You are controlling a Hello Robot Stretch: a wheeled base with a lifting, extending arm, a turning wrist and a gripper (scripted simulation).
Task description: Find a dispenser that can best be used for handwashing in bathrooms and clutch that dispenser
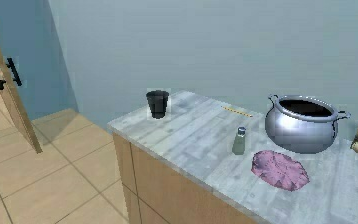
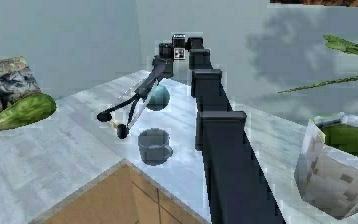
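Forward view, nearest first on the counter: pink cloth, small capped shaker-like bottle, steel pot, and a dark cup at the far corner. None of these reads as a hand-soap dispenser.

Arm side view: the arm runs out over the counter. A white patterned planter is near on the view's right, and a green vegetable lies at the left edge. Farther out, the jaws' tips sit to the left of and nearer than a pale blue rounded thing, near the back wall. That's probably the dispenser, but it's a blob with no pump visible, so this is a likely match and not confirmed.

Jaws: can't tell if they're apart or together. Can't tell if they hold anything either, though the blue thing is clear of their tips.

My read is that the step in hand is lining up for the final grasp. To do it well:
- Get the body centred between the jaws before committing.
- Grip low on the widest part, since a round body will tend to squirt out.
- Don't extend too far, or it may get shoved into the wall.
- Lift straight up first, then retract along the arm line, well clear of the planter.
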